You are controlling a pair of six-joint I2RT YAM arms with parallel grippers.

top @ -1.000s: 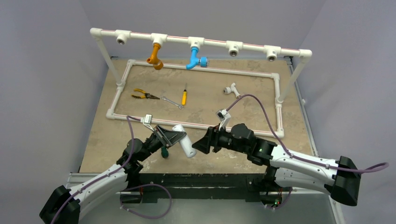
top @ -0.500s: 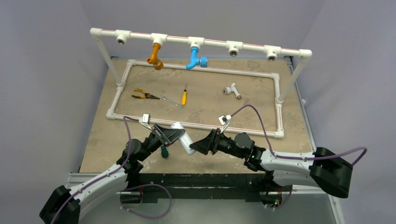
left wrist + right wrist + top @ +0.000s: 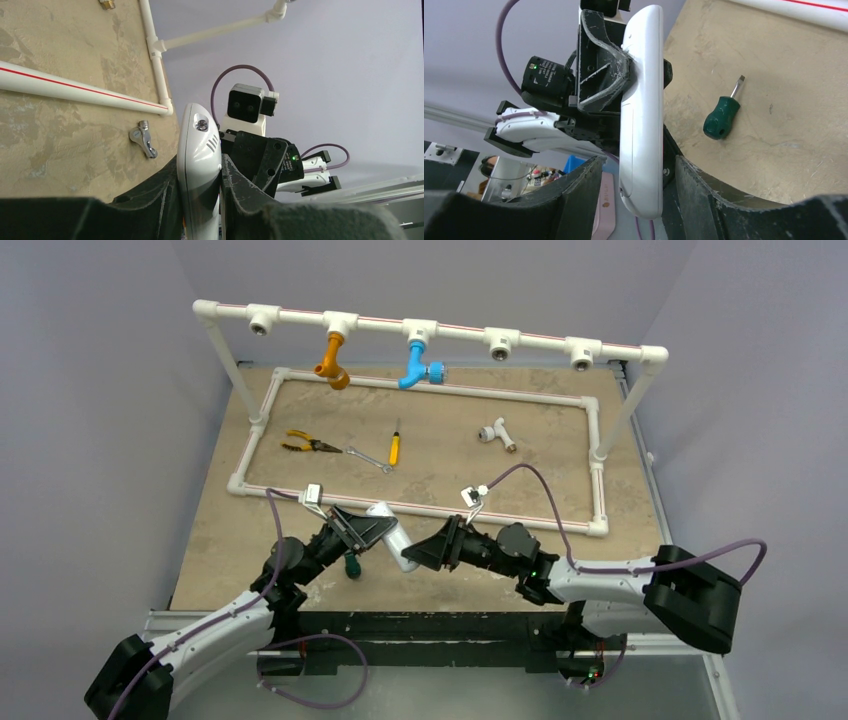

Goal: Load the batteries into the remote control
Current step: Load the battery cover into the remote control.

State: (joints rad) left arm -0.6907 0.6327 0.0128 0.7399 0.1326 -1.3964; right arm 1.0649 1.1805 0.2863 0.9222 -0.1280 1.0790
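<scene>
1. The slim white rectangular plastic remote control (image 3: 392,538) is held clear of the tan table top (image 3: 500,455). It sits near the table's front edge, between the two arms.
2. Left gripper (image 3: 372,530): its fingers (image 3: 165,190) are clamped on the two broad faces of the remote control (image 3: 200,150). One end projects past the fingertips toward the right arm.
3. Right gripper (image 3: 412,552): its fingers (image 3: 584,185) are spread and straddle the projecting end of the remote control (image 3: 641,125). A gap is visible beside it, so there is no grip.
4. A short green-handled screwdriver (image 3: 720,121) lies on the table under the left gripper.
5. A small shiny metal tap fitting (image 3: 143,140) lies near a corner of the white plastic pipe frame (image 3: 75,87).
</scene>
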